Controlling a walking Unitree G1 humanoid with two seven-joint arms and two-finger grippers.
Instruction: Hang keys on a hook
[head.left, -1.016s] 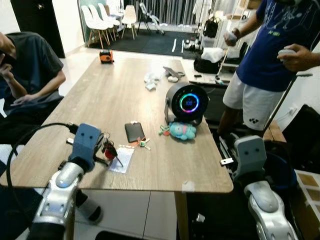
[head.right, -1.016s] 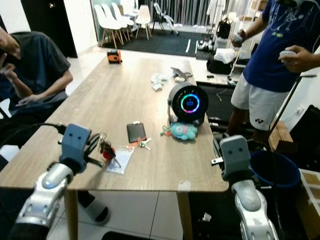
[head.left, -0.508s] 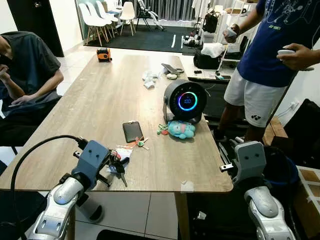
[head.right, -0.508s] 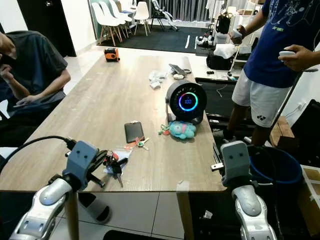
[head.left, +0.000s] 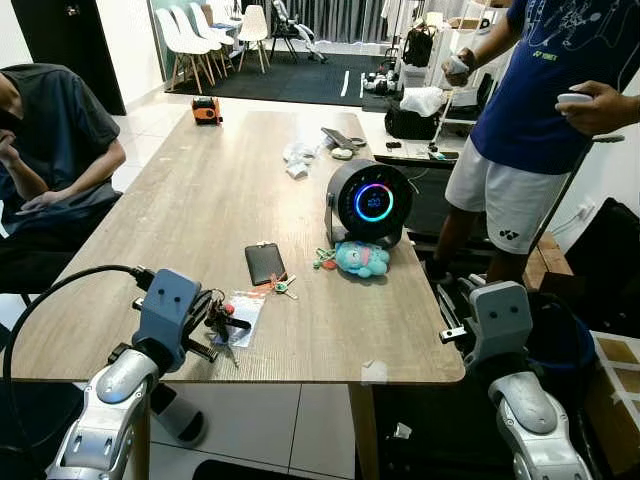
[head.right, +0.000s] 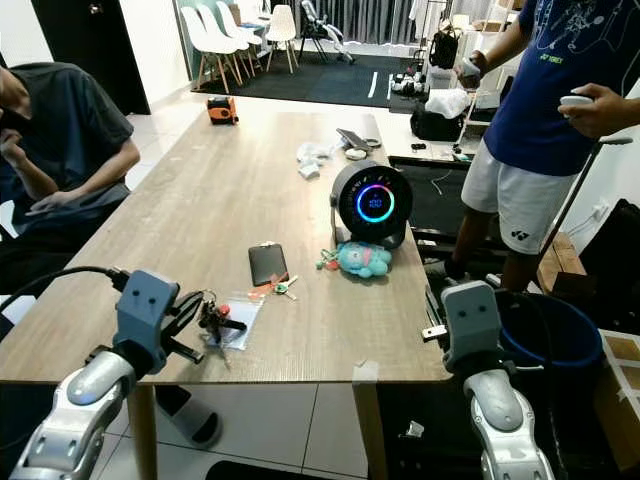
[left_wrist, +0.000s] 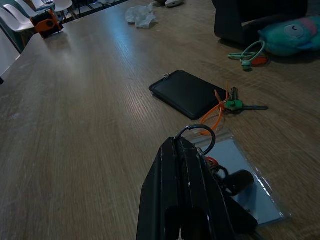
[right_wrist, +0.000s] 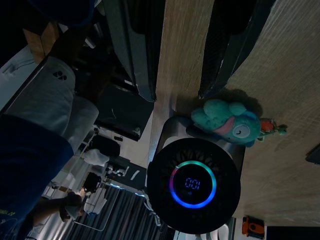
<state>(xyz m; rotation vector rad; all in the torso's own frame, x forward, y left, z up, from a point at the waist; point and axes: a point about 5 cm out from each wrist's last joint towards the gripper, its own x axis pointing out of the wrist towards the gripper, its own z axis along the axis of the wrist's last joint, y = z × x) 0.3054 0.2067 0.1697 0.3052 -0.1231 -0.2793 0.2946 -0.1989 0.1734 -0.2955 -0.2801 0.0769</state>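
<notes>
I have the keys (head.left: 222, 320) pinched in the left gripper (head.left: 212, 322), its fingers (left_wrist: 182, 175) clamped together on the bunch with the ring poking out past the tips, and the bunch hangs at the near edge of the table (head.left: 200, 190), just over a clear card sleeve (head.left: 244, 316) lying there. From the left wrist view the keys look lifted rather than resting, though the gap to the sleeve is slight. Just beyond sit a dark zipped pouch and a second set of keys with a green head and orange loop (head.left: 283, 287), then a teal plush toy (head.left: 360, 259) in front of a round black fan with a lit ring (head.left: 371, 203). The right gripper (right_wrist: 190, 55) hangs off the table's right side, fingers parted and holding nothing. One person sits at the left of the table (head.left: 50, 140) and another stands at the far right holding controllers (head.left: 540, 110). I judge the pick-up done and the carry just starting. I can't see any hook from here, so my next move calls for backing the keys clear of the table edge, turning to find the hook, and keeping the ring exposed past the fingertips so it can slide over the hook
</notes>
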